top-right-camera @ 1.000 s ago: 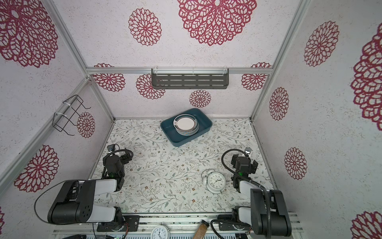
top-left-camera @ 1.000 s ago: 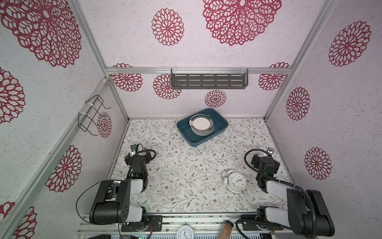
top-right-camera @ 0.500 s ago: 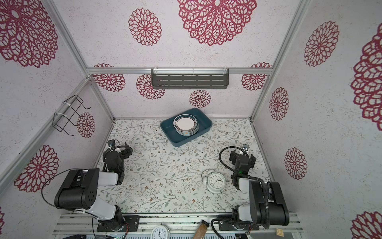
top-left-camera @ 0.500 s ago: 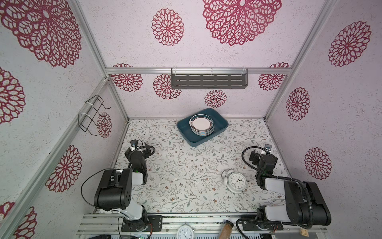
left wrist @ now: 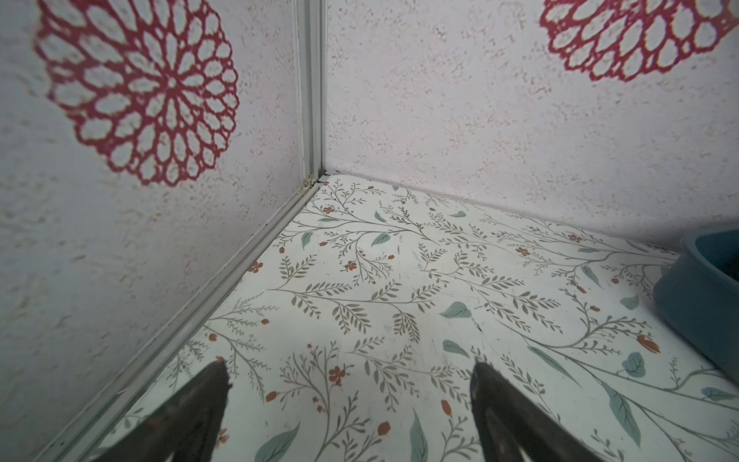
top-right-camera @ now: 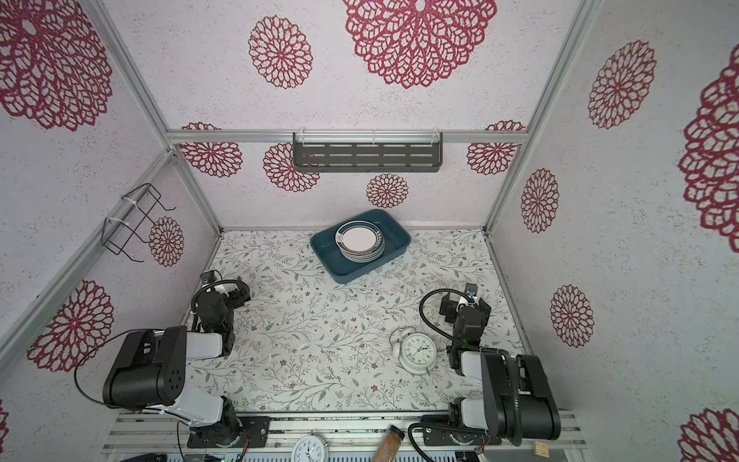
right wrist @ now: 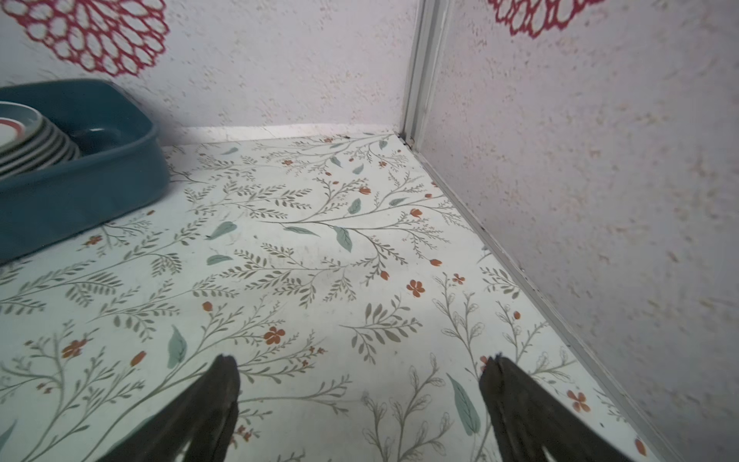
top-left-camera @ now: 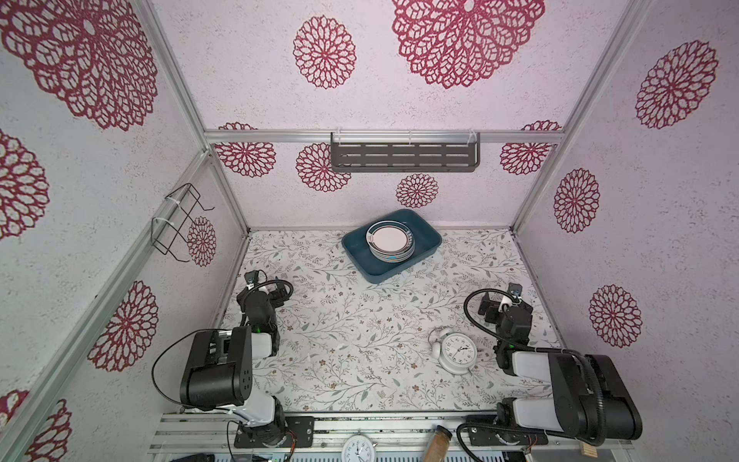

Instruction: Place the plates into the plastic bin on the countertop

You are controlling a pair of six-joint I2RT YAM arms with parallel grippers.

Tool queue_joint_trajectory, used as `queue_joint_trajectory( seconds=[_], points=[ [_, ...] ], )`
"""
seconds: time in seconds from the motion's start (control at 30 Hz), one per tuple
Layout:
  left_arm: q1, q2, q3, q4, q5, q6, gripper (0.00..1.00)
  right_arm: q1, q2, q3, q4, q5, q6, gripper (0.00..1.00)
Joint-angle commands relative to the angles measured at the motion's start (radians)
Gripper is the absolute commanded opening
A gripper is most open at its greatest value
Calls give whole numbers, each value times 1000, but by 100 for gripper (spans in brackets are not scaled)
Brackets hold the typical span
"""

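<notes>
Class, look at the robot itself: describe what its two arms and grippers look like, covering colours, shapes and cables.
The left arm and right arm share one build: boxy black joint housings joined by white rounded links. A black cable loops by each wrist. The left gripper and right gripper have dark fingers tapering to narrow tips.

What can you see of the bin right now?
The bin is a dark teal-blue rectangular tub, plastic by the look of it, with rounded corners and low sloped walls. It sits flat on the countertop close to the back wall, turned at an angle to it. A stack of plates stands inside, around the middle, with bare floor showing on either side. Nothing else touches it.
</notes>
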Motion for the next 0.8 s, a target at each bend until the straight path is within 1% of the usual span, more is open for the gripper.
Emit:
queue_joint_trajectory(
  seconds=[0.0,0.03,0.07,0.1,0.13,0.17,0.2,0.23,0.27,0.4,0.43,0.47,0.5,0.7,0.77],
  points=[
    [-1,-11,-3,-3,10,-1,97,25,173,-13,318,-35,-7,99],
    [-1,-11,-3,-4,10,-2,97,43,158,-3,279,-16,-16,99],
    [-1,-11,-1,-4,11,-1,97,46,130,15,201,-26,-19,99],
    [-1,-10,-2,-6,8,-1,97,46,162,10,258,-39,-27,99],
    [-2,-8,4,-13,8,-1,97,47,160,19,245,-32,-24,99],
    [-3,-7,10,-28,6,-1,97,42,142,40,166,-37,-17,99],
    [-6,-6,18,-39,3,2,97,36,168,53,186,-35,-10,99],
    [-10,-3,23,-42,-2,5,97,23,147,86,90,-46,9,99],
    [-12,-5,24,-49,-2,6,97,10,160,74,127,-69,12,99],
    [-14,-4,25,-47,-10,9,97,11,153,76,109,-63,9,99],
    [-18,-5,25,-46,-17,11,97,11,160,71,138,-64,8,99],
    [-23,-5,23,-44,-29,14,97,12,146,69,117,-61,8,99],
    [-29,-5,22,-42,-37,19,97,13,155,60,152,-63,6,99],
    [-31,-6,19,-37,-37,20,97,15,149,67,123,-76,-2,99],
    [-44,-4,19,-32,-21,44,97,16,150,69,126,-76,-1,99]
  ],
)
